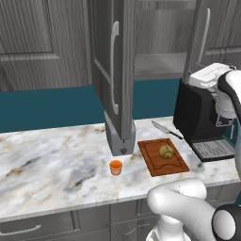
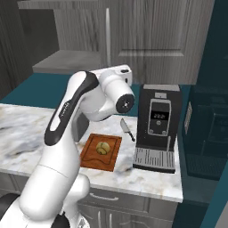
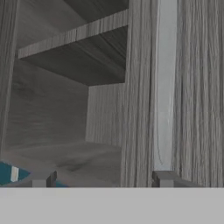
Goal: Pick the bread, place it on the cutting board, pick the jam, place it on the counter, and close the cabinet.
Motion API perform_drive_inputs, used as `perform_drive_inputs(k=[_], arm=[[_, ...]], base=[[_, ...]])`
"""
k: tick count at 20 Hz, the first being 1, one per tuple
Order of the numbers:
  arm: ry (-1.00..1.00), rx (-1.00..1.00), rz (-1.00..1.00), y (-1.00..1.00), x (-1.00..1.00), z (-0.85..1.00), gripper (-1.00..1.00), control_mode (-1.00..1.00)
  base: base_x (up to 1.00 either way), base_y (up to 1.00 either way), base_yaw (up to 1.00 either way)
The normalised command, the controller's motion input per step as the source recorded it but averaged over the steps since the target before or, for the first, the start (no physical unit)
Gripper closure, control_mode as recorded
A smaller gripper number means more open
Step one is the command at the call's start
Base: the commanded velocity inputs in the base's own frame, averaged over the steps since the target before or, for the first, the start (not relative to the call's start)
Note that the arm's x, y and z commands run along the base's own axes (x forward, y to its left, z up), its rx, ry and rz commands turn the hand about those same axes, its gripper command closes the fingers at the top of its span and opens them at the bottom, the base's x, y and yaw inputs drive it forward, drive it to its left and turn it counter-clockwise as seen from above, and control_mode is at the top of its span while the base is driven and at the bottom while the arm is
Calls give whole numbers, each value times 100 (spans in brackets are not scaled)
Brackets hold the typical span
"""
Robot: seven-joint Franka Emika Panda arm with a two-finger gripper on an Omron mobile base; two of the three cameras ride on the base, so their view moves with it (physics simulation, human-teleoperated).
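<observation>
Marbled white-and-grey counter [image 1: 56,164] runs across the lower half of the left base frame, with a teal wall behind it. At lower centre the small orange jam [image 1: 116,167] jar stands on the stone, just left of the cutting board [image 1: 153,162]. The bread [image 1: 165,151] sits on that reddish board. A knife [image 1: 165,130] lies beyond it, beside a black coffee machine [image 1: 200,117] at the right. Above, the dark grey cabinet [image 1: 115,70] has a door swung open. In the hand frame, the gripper [image 3: 103,179] fingers stand spread and grasp nothing, facing the cabinet's shelf and silver handle [image 3: 165,87].
</observation>
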Motion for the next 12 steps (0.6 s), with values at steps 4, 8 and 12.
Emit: perform_drive_inputs(k=[4, 8, 12], arm=[[-2, 0, 0, 7, 47, 0, -100, -100], [-2, 0, 0, 5, 47, 0, -100, -100], [-1, 0, 0, 5, 45, 0, -100, -100]], base=[[0, 0, 0], [0, 0, 0], [0, 0, 0]])
